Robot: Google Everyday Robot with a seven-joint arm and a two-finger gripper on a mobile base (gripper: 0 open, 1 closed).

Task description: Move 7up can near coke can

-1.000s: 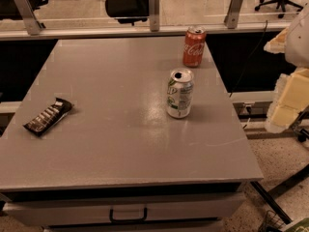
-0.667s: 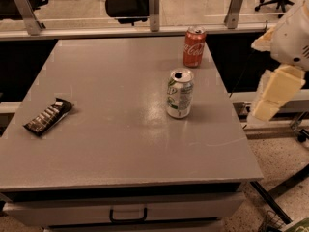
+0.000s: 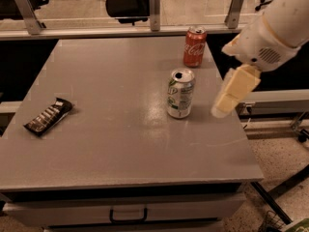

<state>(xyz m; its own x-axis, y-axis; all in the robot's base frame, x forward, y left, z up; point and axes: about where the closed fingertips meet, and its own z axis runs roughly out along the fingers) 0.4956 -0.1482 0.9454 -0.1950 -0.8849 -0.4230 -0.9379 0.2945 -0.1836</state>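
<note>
The 7up can, white and silver with green markings and an open silver top, stands upright right of the grey table's middle. The coke can, red with white script, stands upright near the table's far right corner, well behind the 7up can. My gripper hangs from the white arm on the right, its pale tip over the table's right edge, a little to the right of the 7up can and apart from it. It holds nothing that I can see.
A dark wrapped snack bar lies near the table's left edge. A rail with metal posts runs behind the table. A drawer handle shows below the front edge. Office chairs stand beyond the rail.
The arm has swung in from the right edge of view toward the table; the gripper now hangs close to the 7up can's right side. The cans and the snack bar have not moved.
</note>
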